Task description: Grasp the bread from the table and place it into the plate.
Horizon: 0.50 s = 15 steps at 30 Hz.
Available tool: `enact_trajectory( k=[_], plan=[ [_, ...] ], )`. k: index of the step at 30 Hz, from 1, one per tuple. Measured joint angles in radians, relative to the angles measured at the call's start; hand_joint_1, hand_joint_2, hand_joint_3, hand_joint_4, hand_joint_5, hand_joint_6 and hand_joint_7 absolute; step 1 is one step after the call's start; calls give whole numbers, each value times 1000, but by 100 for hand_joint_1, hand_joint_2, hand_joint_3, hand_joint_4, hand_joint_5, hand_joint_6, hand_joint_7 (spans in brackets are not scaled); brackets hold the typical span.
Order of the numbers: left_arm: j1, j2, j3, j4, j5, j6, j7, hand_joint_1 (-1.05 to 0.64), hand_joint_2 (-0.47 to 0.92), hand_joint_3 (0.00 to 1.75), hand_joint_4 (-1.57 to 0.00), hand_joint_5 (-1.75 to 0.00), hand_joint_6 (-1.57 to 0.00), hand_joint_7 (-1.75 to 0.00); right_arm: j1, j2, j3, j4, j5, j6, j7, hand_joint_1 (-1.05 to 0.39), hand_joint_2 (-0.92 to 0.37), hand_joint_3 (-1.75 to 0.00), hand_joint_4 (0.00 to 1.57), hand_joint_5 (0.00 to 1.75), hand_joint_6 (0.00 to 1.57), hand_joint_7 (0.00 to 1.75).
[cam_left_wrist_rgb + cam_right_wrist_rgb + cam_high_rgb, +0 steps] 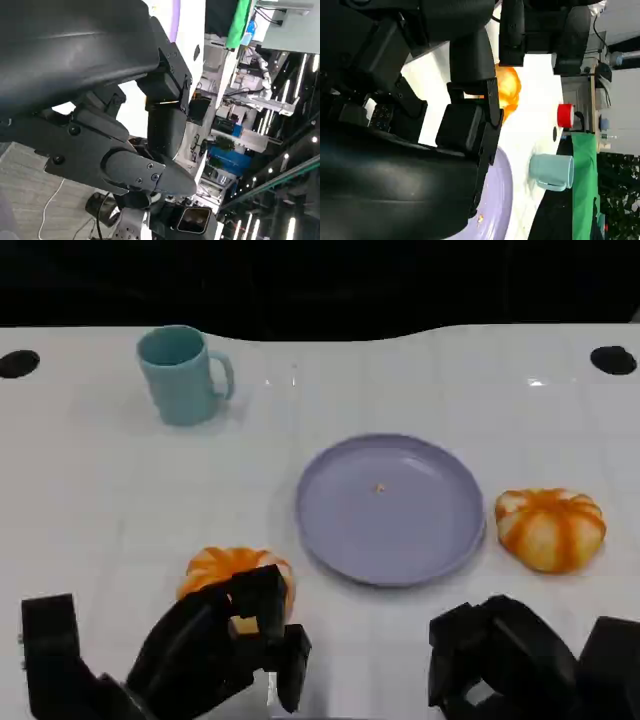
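White table point(90, 500) with four things on it.
A teal mug point(183, 374) stands far left, a lavender plate point(390, 508) sits mid-table, and two orange-striped bread buns point(551, 528) point(225, 570) flank the plate.

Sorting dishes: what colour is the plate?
Pale lilac-purple plate, plain; the head view shows it best.

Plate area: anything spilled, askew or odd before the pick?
Only a small speck, maybe a crumb, on the otherwise bare purple plate. Two breads sit on the table: one right of the plate, one by the left hand. The blue mug stands upright. The right hand holds nothing.
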Motion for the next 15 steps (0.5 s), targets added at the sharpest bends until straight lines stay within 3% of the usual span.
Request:
enact_trajectory(
  k=[15],
  plan=[
    [0,0,0,-1,7,0,2,-72,91,9,-94,-175,-75,-174,-1,0,0,0,-2,0,-6,-105,-16,-118,157,124,157,94]
  ],
)
